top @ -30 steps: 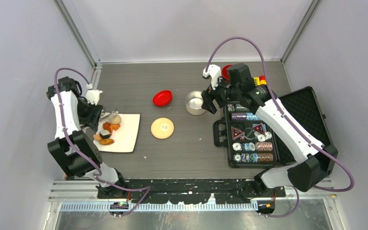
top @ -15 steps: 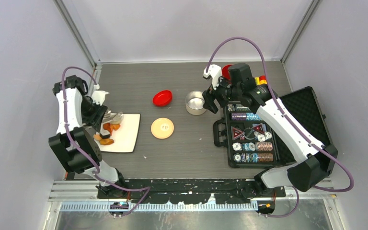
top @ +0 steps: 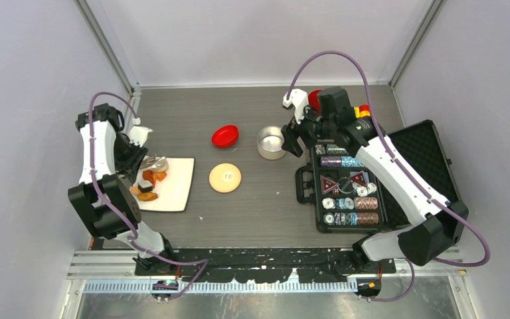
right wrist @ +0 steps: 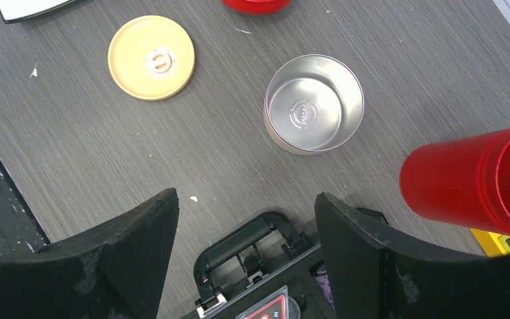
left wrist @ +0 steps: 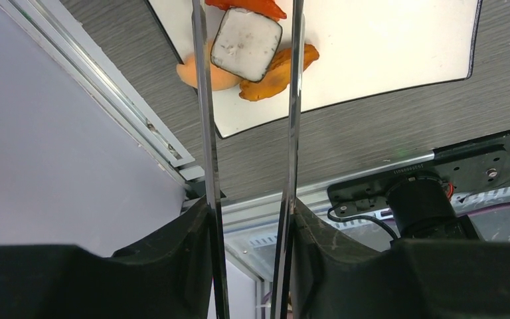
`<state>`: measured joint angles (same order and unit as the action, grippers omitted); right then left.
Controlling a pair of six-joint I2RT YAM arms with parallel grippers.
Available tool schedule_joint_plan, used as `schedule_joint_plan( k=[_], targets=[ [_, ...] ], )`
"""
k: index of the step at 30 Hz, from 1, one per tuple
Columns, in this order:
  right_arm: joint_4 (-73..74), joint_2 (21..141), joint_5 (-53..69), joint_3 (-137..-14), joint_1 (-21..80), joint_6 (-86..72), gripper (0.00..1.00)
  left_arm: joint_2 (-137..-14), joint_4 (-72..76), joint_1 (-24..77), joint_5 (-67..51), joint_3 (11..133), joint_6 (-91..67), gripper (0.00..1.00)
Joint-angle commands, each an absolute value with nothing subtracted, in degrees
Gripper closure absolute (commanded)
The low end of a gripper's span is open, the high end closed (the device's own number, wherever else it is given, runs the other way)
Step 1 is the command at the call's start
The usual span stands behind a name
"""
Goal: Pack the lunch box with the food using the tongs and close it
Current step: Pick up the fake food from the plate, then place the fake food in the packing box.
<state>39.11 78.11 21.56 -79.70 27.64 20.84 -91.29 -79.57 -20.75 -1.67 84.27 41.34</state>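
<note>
My left gripper (left wrist: 249,212) is shut on the tongs (left wrist: 204,133), one finger pressing on each silver arm. The arms run up past a whitish, dark-rimmed piece of food (left wrist: 246,44) that lies on orange lumps (left wrist: 275,73) on the white plate (left wrist: 372,60). The tongs' tips are cut off at the top of that view. From above, the tongs (top: 154,162) hang over the food (top: 149,186). The steel lunch box (right wrist: 313,103) stands empty, and its tan lid (right wrist: 151,57) lies flat to its left. Beside the lunch box (top: 271,142), my right gripper (top: 291,141) is open and holds nothing.
A red bowl (top: 225,135) lies behind the lid (top: 225,177). A red cup (right wrist: 471,179) stands right of the lunch box. The open black poker chip case (top: 348,189) fills the right side, with its handle (right wrist: 252,242) under my right gripper. The metal frame rail runs close to the plate's left.
The left arm has turned and shifted slightly, and the tongs stay over the plate's back corner. The right arm has not moved.
</note>
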Motion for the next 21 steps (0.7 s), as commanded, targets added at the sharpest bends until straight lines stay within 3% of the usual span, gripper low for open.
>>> schedule_joint_plan(
  k=[1, 9, 21],
  targets=[
    [38.4, 77.6, 22.2, -81.7, 27.4, 21.2, 0.20, -88.7, -81.6, -19.3, -2.2, 87.4, 42.4, 0.67],
    [36.1, 78.4, 22.7, -84.1, 24.9, 15.6, 0.20, -83.4, -82.1, -13.5, -9.6, 91.1, 43.2, 0.72],
    [25.5, 77.0, 23.2, -85.1, 16.1, -1.2, 0.20, -81.7, -68.5, 7.2, -19.9, 94.6, 35.8, 0.72]
  ],
)
